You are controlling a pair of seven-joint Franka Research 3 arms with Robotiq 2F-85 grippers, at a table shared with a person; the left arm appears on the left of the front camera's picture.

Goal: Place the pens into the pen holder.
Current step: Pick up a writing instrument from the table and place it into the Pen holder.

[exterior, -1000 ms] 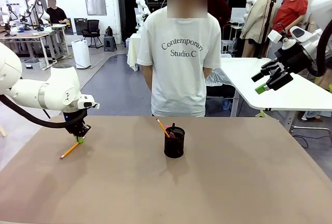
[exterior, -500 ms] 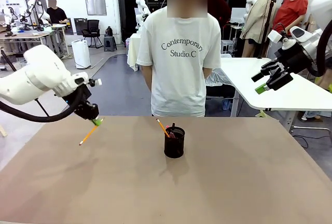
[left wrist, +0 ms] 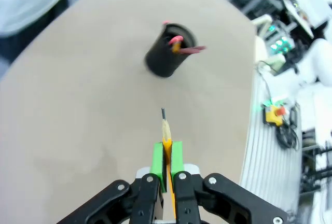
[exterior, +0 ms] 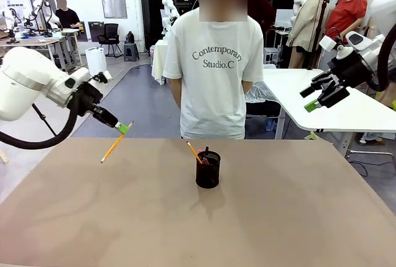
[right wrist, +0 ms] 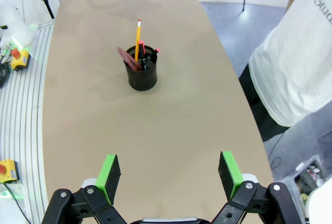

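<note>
My left gripper point(exterior: 125, 127) is shut on a yellow-orange pencil point(exterior: 112, 149), which hangs tilted above the table's left side, its tip pointing up-right. In the left wrist view the green pads point(left wrist: 160, 157) clamp that pencil point(left wrist: 165, 128), and the black mesh pen holder point(left wrist: 167, 58) lies ahead. The pen holder point(exterior: 208, 170) stands at the table's middle, with a yellow pencil point(right wrist: 138, 38), a brownish-red pencil point(right wrist: 126, 56) and a black pen with red ends point(right wrist: 149, 56) inside. My right gripper point(exterior: 322, 96) hangs open, high off the right side, with nothing in it point(right wrist: 168, 170).
A person in a white T-shirt point(exterior: 213, 63) stands at the far edge of the brown table point(exterior: 278, 217), just behind the holder. A white table point(exterior: 352, 109) stands behind at the right.
My left gripper has lifted the yellow-orange pencil off the table's left side and carried it up and to the right. The right arm and the holder have stayed put.
</note>
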